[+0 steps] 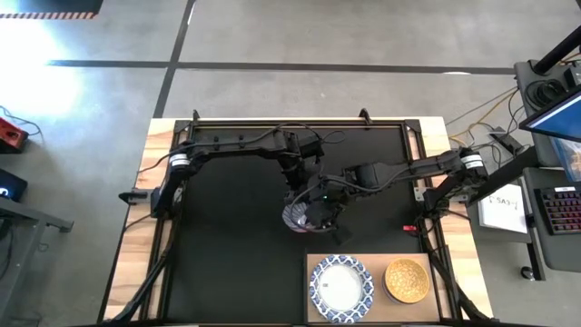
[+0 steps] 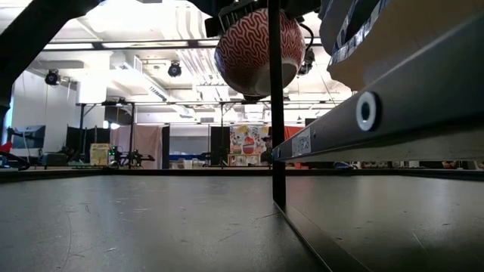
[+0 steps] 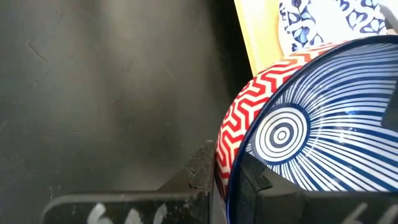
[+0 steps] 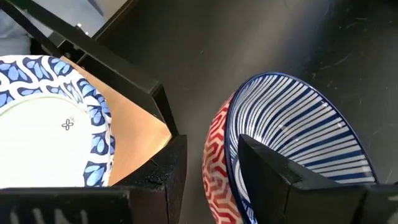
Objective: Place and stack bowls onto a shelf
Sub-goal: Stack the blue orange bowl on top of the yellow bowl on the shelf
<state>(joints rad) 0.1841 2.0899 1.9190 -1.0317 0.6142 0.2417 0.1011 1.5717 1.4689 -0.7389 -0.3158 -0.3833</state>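
- Seen from overhead, a wooden bench point(image 1: 136, 245) carried a large black mat point(image 1: 236, 245) inside a metal frame, with both dark arms reaching in to meet over the middle of the mat.
- A pale wooden shelf point(image 1: 378, 311) lay at the near right corner of the mat.
- On the shelf sat a white bowl with a blue patterned rim point(image 1: 340, 288) on its left part, and a smaller orange-yellow bowl point(image 1: 408, 280) just to its right, the two apart.
- A small bowl was held above the mat, just left of and beyond the shelf: red-and-white zigzag on the outside and blue-striped inside.
- In the level view from the bench top, the red bowl hung clear of the mat, tilted, with open air beneath it.
- The right pincer point(image 4: 208, 165) was open around the rim of the held bowl, one finger outside the bowl and the other finger inside it.
- The left pincer point(image 3: 227, 177) gripped the same rim, one finger outside the bowl and one inside it.
- From the right wrist camera, the white bowl on the shelf lay near the held bowl, with the frame's dark bar between them.
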